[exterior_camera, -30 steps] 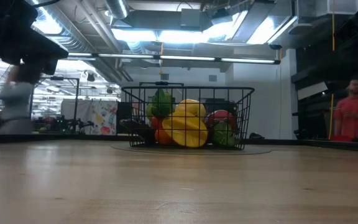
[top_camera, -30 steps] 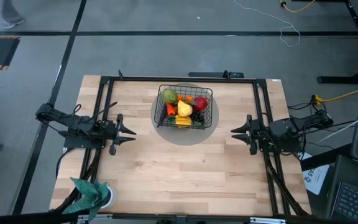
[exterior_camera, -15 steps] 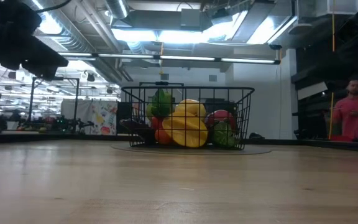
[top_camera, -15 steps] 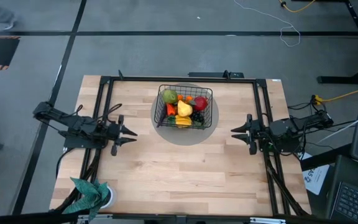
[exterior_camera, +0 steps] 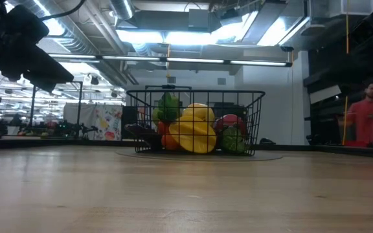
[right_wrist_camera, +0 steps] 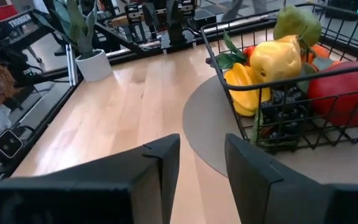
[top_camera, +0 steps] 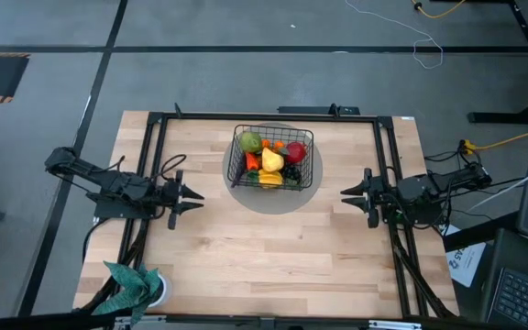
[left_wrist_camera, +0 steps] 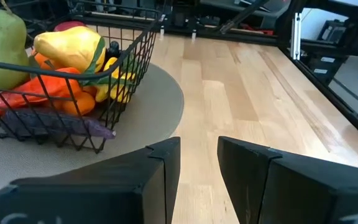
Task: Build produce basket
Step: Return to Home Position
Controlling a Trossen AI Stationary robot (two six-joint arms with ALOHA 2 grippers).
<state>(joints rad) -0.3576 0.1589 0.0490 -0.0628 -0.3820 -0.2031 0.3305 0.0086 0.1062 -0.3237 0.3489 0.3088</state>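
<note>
The black wire-mesh basket (exterior_camera: 252,120), a rectangle of open grid, sat on a round grey mat (top_camera: 273,202) at the far middle of the pale wood-plank counter (top_camera: 273,261). It was heaped with glossy produce (top_camera: 271,163): pears, a red fruit, dark grapes. Since a second before, the left arm's elbow had drawn outward, while the basket and right arm were unchanged. The left gripper (top_camera: 197,195) and right gripper (top_camera: 345,194) flanked the basket, well apart from it, jaws slightly parted, gripping nothing.
</note>
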